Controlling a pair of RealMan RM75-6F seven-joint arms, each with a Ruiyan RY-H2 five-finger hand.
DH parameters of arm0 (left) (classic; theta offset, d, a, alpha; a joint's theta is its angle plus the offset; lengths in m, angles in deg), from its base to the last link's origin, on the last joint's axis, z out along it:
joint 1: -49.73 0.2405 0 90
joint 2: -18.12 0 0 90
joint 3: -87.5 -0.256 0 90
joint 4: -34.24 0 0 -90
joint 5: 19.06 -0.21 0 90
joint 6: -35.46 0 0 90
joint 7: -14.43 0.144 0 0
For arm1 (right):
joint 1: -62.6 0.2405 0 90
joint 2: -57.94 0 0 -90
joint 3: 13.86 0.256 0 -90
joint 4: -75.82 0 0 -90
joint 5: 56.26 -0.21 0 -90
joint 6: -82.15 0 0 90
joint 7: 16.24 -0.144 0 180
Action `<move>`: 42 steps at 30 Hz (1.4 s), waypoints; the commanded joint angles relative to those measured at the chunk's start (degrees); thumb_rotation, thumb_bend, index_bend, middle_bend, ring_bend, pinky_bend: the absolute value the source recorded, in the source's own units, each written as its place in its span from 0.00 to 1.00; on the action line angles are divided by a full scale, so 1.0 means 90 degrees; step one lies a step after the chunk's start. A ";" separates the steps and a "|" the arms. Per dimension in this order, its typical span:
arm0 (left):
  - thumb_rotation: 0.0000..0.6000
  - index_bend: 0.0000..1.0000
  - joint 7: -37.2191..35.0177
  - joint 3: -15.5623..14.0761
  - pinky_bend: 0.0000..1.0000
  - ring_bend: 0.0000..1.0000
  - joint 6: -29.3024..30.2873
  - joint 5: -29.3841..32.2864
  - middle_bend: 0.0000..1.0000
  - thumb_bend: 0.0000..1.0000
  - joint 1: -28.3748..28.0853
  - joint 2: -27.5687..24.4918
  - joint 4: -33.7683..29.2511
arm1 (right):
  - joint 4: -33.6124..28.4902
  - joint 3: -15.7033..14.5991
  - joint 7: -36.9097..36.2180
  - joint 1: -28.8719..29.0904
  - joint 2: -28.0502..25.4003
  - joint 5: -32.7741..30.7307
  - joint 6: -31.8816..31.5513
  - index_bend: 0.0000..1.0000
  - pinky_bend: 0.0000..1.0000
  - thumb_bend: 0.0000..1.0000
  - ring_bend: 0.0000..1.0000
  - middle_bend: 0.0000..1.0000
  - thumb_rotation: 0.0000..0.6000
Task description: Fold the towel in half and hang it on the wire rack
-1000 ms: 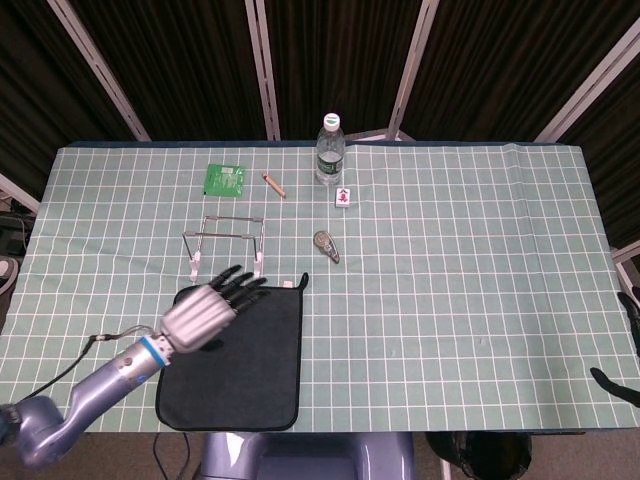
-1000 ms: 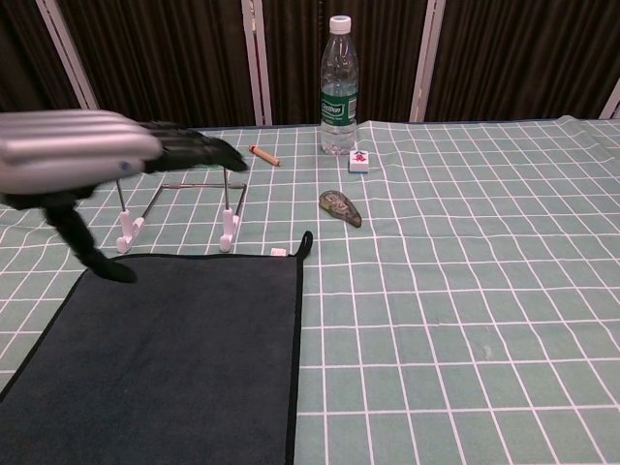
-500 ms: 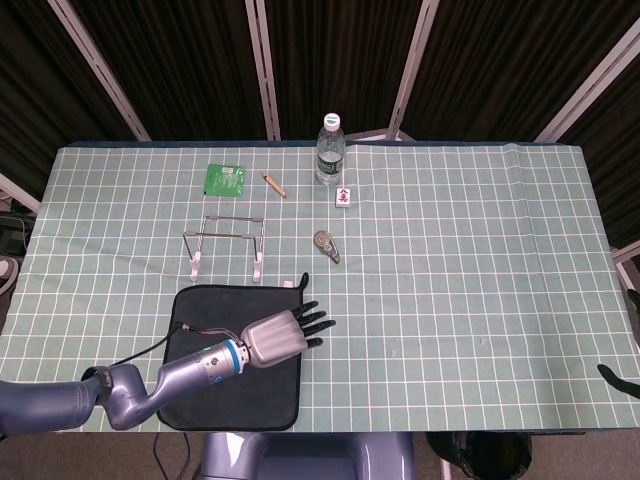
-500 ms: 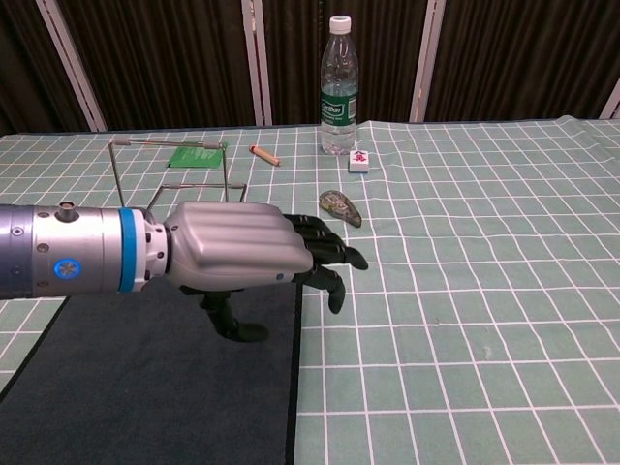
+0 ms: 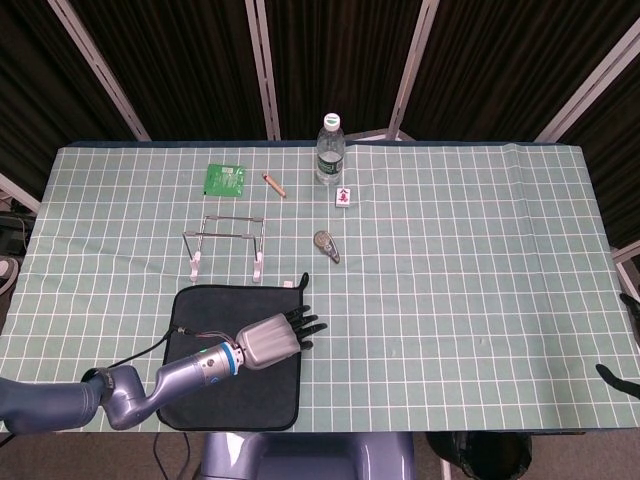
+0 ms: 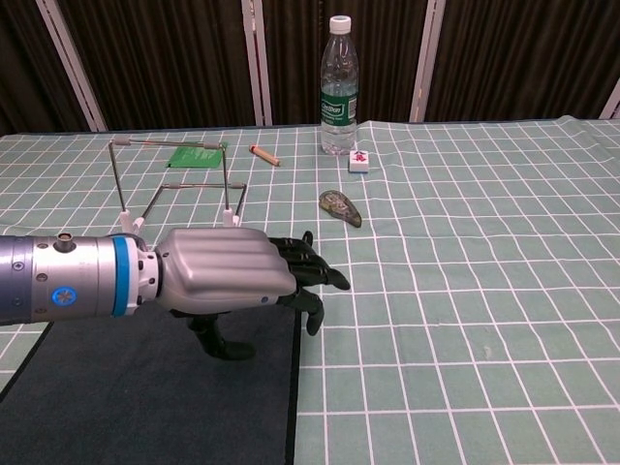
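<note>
A dark towel [image 5: 215, 310] lies flat and unfolded at the table's front left, seen also in the chest view [image 6: 145, 407]. My left hand [image 5: 270, 338] hovers over its right side, palm down. The fingertips [image 6: 325, 278] reach just past the towel's right edge and the thumb points down at the cloth. The hand [image 6: 228, 276] holds nothing. The wire rack [image 5: 227, 240] stands empty just behind the towel, on white feet [image 6: 174, 179]. Only dark finger tips of my right hand [image 5: 620, 380] show at the far right edge.
Behind the rack lie a green card [image 5: 226, 179] and a small brown stick [image 5: 273, 184]. A water bottle [image 5: 330, 150] stands at the back centre with a white tile [image 5: 343, 196] next to it. A small grey-brown object [image 5: 326, 246] lies right of the rack.
My left hand swept from the towel's far left corner across to its right edge, then drew back slightly and sank lower. The towel has not moved.
</note>
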 commanded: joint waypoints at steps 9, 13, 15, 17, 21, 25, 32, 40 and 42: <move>1.00 0.30 -0.0370 -0.0170 0.00 0.00 0.0203 -0.0088 0.00 0.40 -0.0012 0.0433 0.0607 | -0.0008 -0.0006 0.0049 -0.0002 0.0013 0.0000 0.0001 0.03 0.00 0.00 0.00 0.00 1.00; 1.00 0.30 -0.0480 -0.0140 0.00 0.00 0.0232 -0.0049 0.00 0.40 -0.0057 0.0571 0.0776 | -0.0007 -0.0004 0.0036 -0.0006 0.0013 -0.0004 -0.0003 0.03 0.00 0.00 0.00 0.00 1.00; 1.00 0.31 -0.0496 -0.0132 0.00 0.00 0.0216 -0.0034 0.00 0.40 -0.0095 0.0617 0.0826 | 0.0004 0.0002 0.0010 -0.0007 0.0020 0.0002 -0.0014 0.03 0.00 0.00 0.00 0.00 1.00; 1.00 0.31 -0.0487 -0.0148 0.00 0.00 0.0195 -0.0027 0.00 0.40 -0.0117 0.0641 0.0846 | 0.0017 0.0007 -0.0012 -0.0010 0.0024 0.0007 -0.0027 0.03 0.00 0.00 0.00 0.00 1.00; 1.00 0.33 -0.0458 -0.0190 0.00 0.00 0.0197 0.0000 0.00 0.40 -0.0126 0.0647 0.0849 | 0.0032 0.0014 -0.0054 -0.0022 0.0021 0.0011 -0.0053 0.03 0.00 0.00 0.00 0.00 1.00; 1.00 0.33 -0.0430 -0.0216 0.00 0.00 0.0217 0.0047 0.00 0.40 -0.0114 0.0624 0.0831 | 0.0036 0.0009 -0.0074 -0.0022 0.0014 0.0007 -0.0036 0.03 0.00 0.00 0.00 0.00 1.00; 1.00 0.34 -0.0374 -0.0261 0.00 0.00 0.0222 0.0098 0.00 0.40 -0.0106 0.0614 0.0808 | 0.0014 0.0003 -0.0087 -0.0042 -0.0002 0.0060 -0.0094 0.03 0.00 0.00 0.00 0.00 1.00; 1.00 0.40 -0.0325 -0.0305 0.00 0.00 0.0259 0.0137 0.00 0.40 -0.0084 0.0585 0.0777 | 0.0006 -0.0004 -0.0110 -0.0052 -0.0011 0.0094 -0.0118 0.03 0.00 0.00 0.00 0.00 1.00; 1.00 0.41 -0.0320 -0.0317 0.00 0.00 0.0288 0.0144 0.00 0.40 -0.0069 0.0554 0.0759 | 0.0009 -0.0004 -0.0118 -0.0053 -0.0013 0.0094 -0.0117 0.03 0.00 0.00 0.00 0.00 1.00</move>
